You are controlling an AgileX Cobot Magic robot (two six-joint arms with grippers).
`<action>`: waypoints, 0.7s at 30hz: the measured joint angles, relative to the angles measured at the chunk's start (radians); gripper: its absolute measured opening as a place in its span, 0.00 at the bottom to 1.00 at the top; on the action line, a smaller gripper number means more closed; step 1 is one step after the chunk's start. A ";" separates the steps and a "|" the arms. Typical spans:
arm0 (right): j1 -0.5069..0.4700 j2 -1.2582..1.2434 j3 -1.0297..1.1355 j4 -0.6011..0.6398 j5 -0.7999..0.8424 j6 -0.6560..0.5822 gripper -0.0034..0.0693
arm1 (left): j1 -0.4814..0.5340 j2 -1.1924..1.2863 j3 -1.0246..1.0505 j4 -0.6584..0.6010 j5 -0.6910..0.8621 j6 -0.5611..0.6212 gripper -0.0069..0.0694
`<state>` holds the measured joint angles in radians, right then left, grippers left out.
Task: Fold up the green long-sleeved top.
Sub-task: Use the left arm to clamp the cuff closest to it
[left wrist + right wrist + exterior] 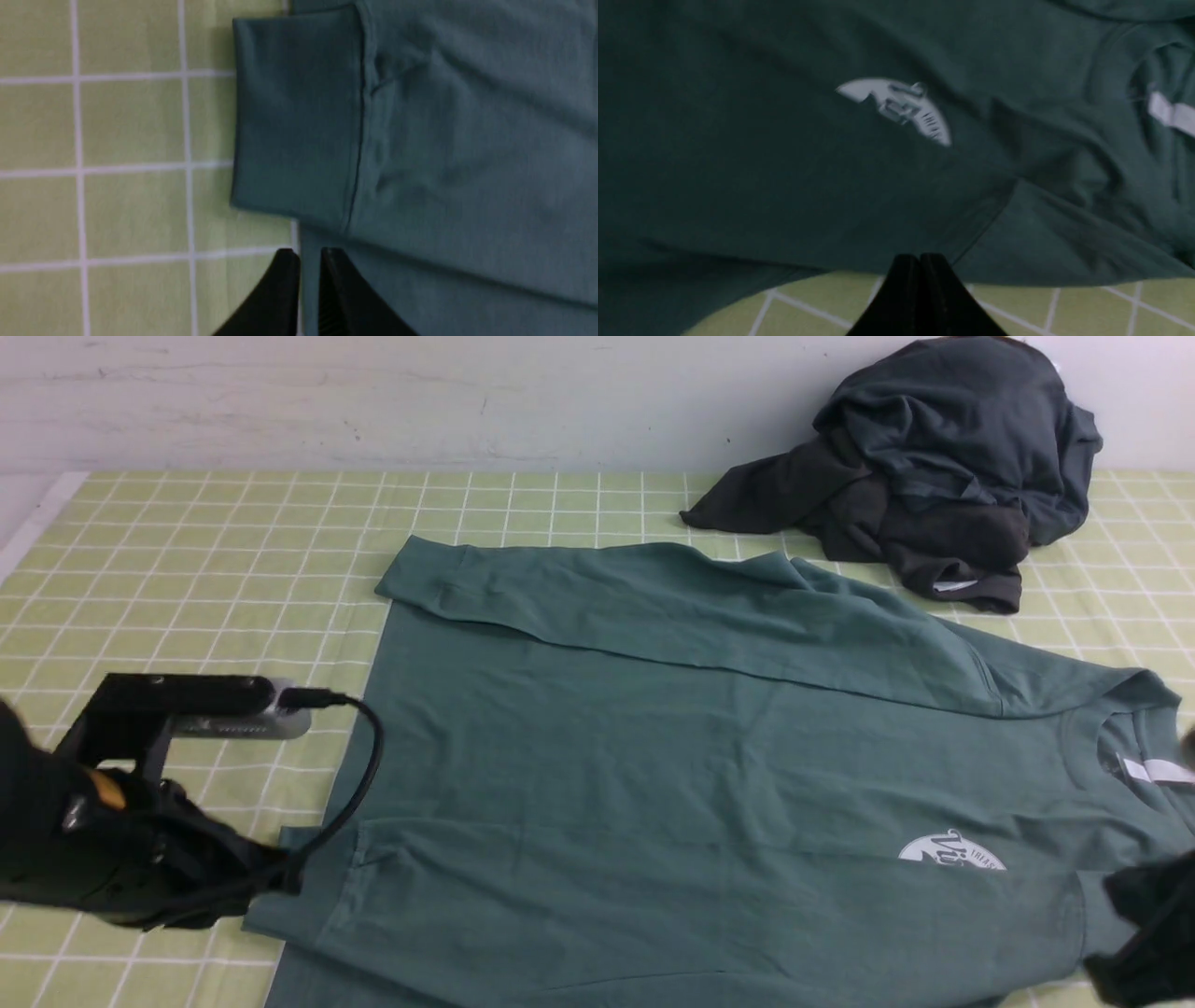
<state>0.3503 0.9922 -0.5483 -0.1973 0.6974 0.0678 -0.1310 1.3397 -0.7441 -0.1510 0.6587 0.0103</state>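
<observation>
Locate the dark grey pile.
Front view, far right: the dark grey pile lies by the back wall, just beyond the green top.

Soft, matt knit cloth for the green long-sleeved top (653,737), finely ribbed at the cuff (294,116), with a flat white printed logo (950,852). At 1 o'clock, heaped dark grey garments (934,476) in similar matt cloth. Underneath, a smooth, checked yellow-green covering on the tabletop (187,551). Matt black plastic on the left gripper (308,255).
</observation>
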 joint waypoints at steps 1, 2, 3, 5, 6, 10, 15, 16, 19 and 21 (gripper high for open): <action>0.020 0.037 0.000 0.033 -0.006 -0.050 0.03 | 0.010 0.049 -0.035 -0.013 0.000 0.019 0.22; 0.037 0.062 0.000 0.060 -0.020 -0.094 0.03 | 0.016 0.096 -0.070 -0.019 0.000 0.033 0.26; 0.048 0.080 0.000 0.077 -0.038 -0.124 0.03 | 0.023 0.132 -0.097 -0.021 0.000 0.047 0.29; 0.067 0.107 -0.003 0.114 -0.092 -0.170 0.03 | 0.030 0.211 -0.153 -0.021 -0.003 0.066 0.39; 0.075 0.116 -0.007 0.137 -0.110 -0.185 0.03 | 0.032 0.260 -0.184 -0.014 -0.005 0.068 0.43; 0.079 0.117 -0.016 0.171 -0.133 -0.201 0.03 | 0.033 0.376 -0.244 -0.006 -0.011 0.067 0.51; 0.079 0.117 -0.016 0.173 -0.133 -0.205 0.03 | 0.034 0.492 -0.304 -0.012 -0.007 0.051 0.40; 0.079 0.117 -0.016 0.173 -0.133 -0.205 0.03 | 0.034 0.494 -0.305 -0.012 -0.007 0.048 0.38; 0.079 0.117 -0.016 0.173 -0.133 -0.206 0.03 | 0.027 0.498 -0.318 -0.023 0.000 0.039 0.20; 0.079 0.117 -0.016 0.173 -0.133 -0.206 0.03 | 0.019 0.492 -0.318 -0.019 0.000 0.038 0.15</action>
<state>0.4291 1.1092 -0.5644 -0.0238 0.5646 -0.1380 -0.1124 1.8319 -1.0619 -0.1704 0.6591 0.0482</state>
